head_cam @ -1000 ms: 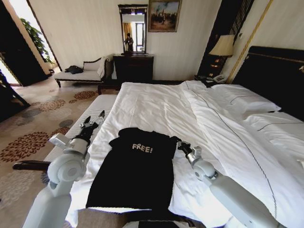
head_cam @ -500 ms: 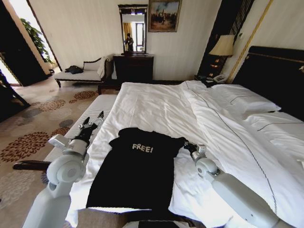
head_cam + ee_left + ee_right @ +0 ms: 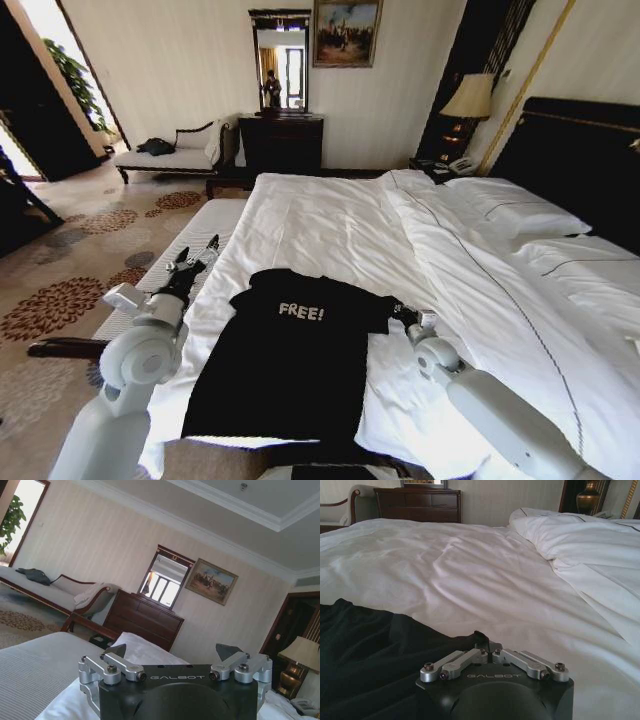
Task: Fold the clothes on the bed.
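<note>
**Right claw on the sleeve, left claw idle: sleeve grip is the weak spot**

At the near edge of the bed (image 3: 330, 215), the black T-shirt (image 3: 285, 365) lies flat on the white sheet, "FREE!" lettering up, hem toward the robot, collar toward the far side.

- Right gripper (image 3: 404, 317): low on the sheet at the shirt's right sleeve. In the right wrist view the right gripper's (image 3: 487, 647) linkages are drawn in to the centre and black fabric bunches at the tips, so I read it as closed on the sleeve edge. Fingertips themselves are hidden behind the body.
- Left gripper (image 3: 195, 257): off the shirt's left shoulder, over the bed's edge, not touching fabric. The left wrist view shows the left gripper (image 3: 175, 655) spread wide, nothing between the jaws.

Risks, judged from this pose:
1. Thin pinch on soft fabric. Any pull could slip the sleeve out.
2. Tips sit right on the sheet, so the pinch may include white sheet and drag bedding along.
3. Only 1 side is held. Pulling it could skew the whole shirt rather than fold it.
4. The duvet (image 3: 500, 290) is bunched near the right arm, and a wide sweep could snag it.
</note>
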